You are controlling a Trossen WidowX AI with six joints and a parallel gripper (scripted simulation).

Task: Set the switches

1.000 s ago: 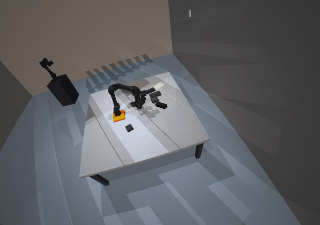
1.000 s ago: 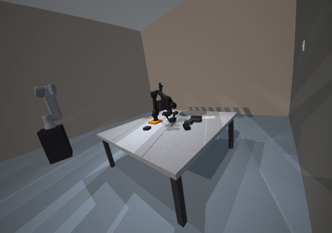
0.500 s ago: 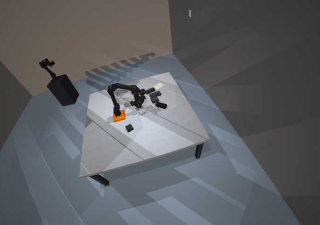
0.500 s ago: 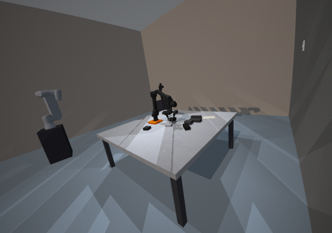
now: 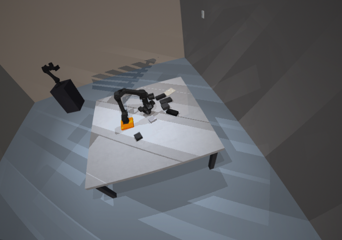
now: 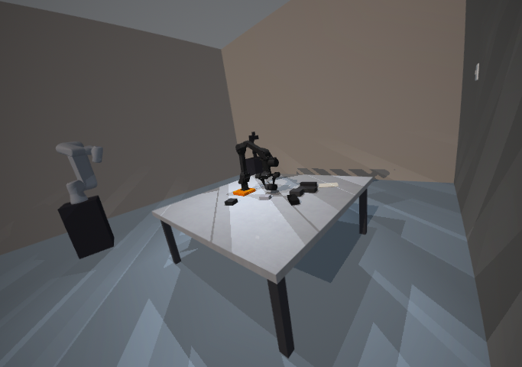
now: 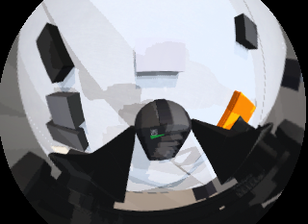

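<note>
The dark controller unit (image 7: 164,149) (image 6: 271,187) (image 5: 146,111) is between my fingertips. My gripper (image 7: 163,125) is shut on it, with a finger against each side. In the wrist view its surface is dark, with one green patch and a small pale mark near the middle. In the top and exterior views it appears to hang a little above the bench (image 5: 154,147) (image 6: 257,229). The setting of each switch cannot be read. The underside label does not show.
A pale module (image 7: 160,56) (image 5: 152,119) (image 6: 264,197) lies near the unit. Several dark blocks, one of them black (image 5: 172,112) (image 6: 293,199) (image 7: 53,53), lie to one side. A small dark block (image 5: 137,136) (image 6: 230,201) (image 7: 245,32) and an orange part (image 5: 127,127) (image 7: 243,106) lie on the other.
</note>
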